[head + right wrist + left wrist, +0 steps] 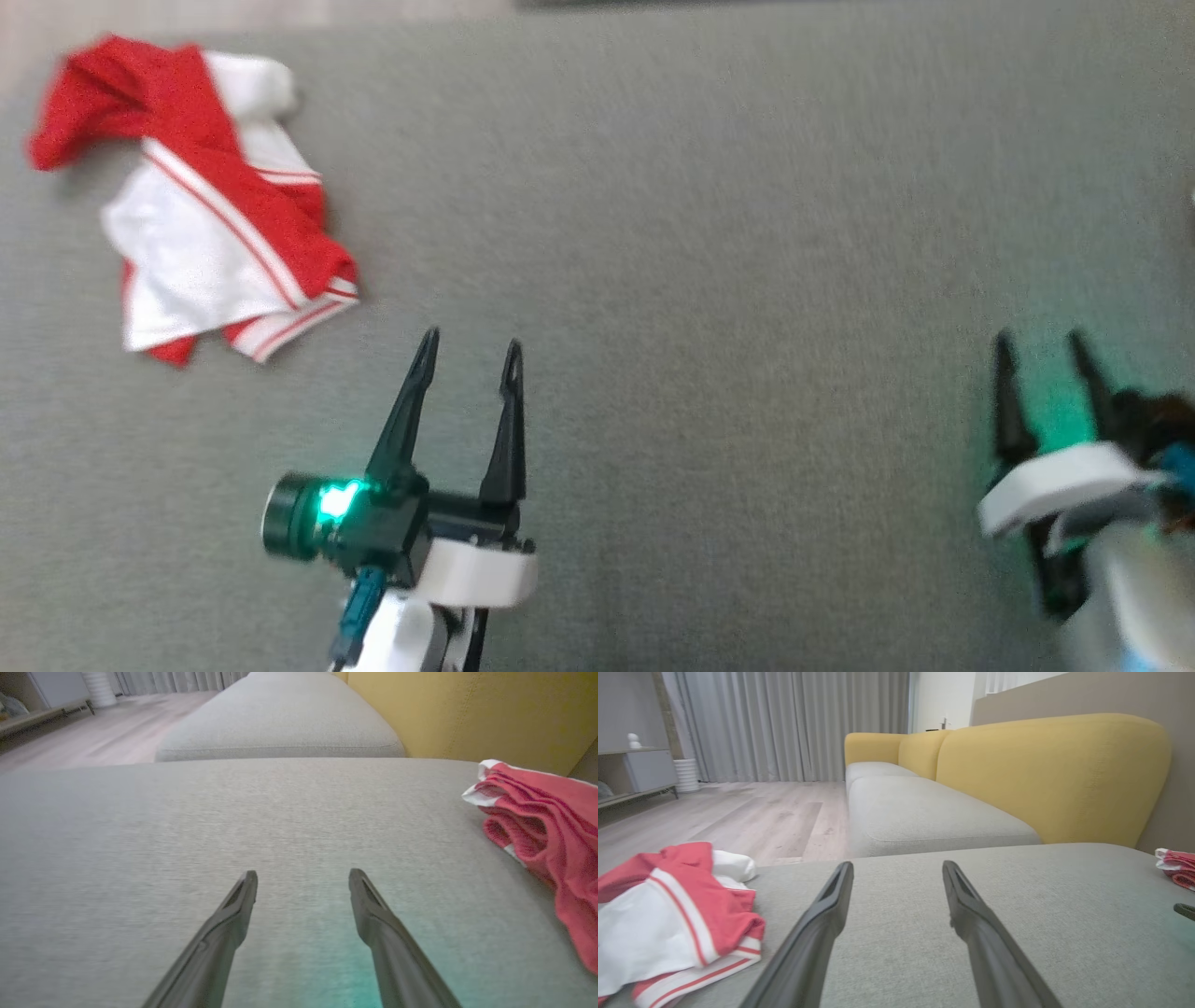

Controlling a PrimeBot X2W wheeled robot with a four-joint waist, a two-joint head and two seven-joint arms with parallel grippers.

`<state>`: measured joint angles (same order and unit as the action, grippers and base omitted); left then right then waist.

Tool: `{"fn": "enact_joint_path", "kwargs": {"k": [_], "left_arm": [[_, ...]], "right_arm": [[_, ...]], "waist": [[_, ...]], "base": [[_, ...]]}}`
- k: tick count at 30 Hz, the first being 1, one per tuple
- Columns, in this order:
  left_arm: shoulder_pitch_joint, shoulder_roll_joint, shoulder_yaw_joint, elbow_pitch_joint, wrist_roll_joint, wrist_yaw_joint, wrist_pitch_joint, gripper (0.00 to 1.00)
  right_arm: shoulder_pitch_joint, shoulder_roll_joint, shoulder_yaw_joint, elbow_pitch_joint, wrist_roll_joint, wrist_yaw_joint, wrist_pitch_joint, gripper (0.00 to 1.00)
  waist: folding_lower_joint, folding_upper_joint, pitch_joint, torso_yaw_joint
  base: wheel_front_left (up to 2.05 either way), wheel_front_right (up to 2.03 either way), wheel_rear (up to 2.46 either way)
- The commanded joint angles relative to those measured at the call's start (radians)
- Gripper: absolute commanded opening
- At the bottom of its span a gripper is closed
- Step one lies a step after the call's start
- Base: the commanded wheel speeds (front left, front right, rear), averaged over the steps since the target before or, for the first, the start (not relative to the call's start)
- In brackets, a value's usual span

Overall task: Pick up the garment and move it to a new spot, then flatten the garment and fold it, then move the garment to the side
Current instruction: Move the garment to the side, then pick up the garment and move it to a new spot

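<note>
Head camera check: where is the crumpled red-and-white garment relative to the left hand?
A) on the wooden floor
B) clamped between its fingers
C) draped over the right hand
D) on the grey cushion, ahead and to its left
D: the red-and-white garment lies on the grey cushion, up and left of the open left hand, whose fingers hold nothing.

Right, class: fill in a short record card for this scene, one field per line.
surface: grey cushion
garment: red and white garment, crumpled, at the cushion's far left
left gripper: open, empty, apart from the garment
right gripper: open, empty, over bare cushion
also there: red cloth in folds, right of the right gripper
behind: yellow backrest
</note>
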<state>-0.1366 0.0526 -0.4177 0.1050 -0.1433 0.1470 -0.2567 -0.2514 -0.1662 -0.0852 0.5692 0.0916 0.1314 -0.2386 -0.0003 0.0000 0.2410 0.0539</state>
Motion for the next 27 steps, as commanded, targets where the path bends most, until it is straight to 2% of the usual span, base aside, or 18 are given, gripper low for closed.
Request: {"fn": "enact_joint_path", "kwargs": {"k": [1,3,6,13,20,27], "left_arm": [[0.0,-0.002,0.031,-0.025,-0.004,0.007,-0.005,1.0],[0.025,-0.002,0.041,-0.016,-0.015,0.019,-0.005,1.0],[0.067,-0.002,0.06,-0.003,-0.021,0.026,-0.005,1.0],[0.158,-0.002,0.128,0.004,-0.001,0.013,-0.005,1.0],[0.227,-0.002,0.186,0.005,0.03,-0.011,-0.005,1.0],[0.235,-0.002,0.203,0.009,0.041,-0.022,-0.005,1.0]], "right_arm": [[-0.003,-0.002,0.024,-0.027,0.005,-0.001,-0.013,1.0],[0.035,0.033,0.037,-0.047,0.022,-0.001,-0.021,1.0],[0.117,0.066,0.048,-0.17,0.05,-0.001,-0.022,1.0],[0.336,0.103,0.057,-0.398,0.047,-0.001,-0.023,1.0],[0.44,0.115,0.059,-0.468,0.029,-0.001,-0.023,1.0],[0.457,0.116,0.075,-0.477,0.054,-0.001,-0.023,1.0]], "waist": [[0.0003,0.0,-0.09,0.062],[0.0003,0.0,-0.133,0.069],[0.0003,0.0,-0.19,0.071],[0.0003,0.0,-0.265,0.052],[0.0003,0.0,-0.305,0.026],[0.0003,0.0,-0.321,0.023]], "base": [[0.0,0.0,0.0],[0.0,0.0,0.0],[0.0,0.0,0.0],[0.0,0.0,0.0],[0.0,0.0,0.0],[0.0,0.0,0.0]]}}
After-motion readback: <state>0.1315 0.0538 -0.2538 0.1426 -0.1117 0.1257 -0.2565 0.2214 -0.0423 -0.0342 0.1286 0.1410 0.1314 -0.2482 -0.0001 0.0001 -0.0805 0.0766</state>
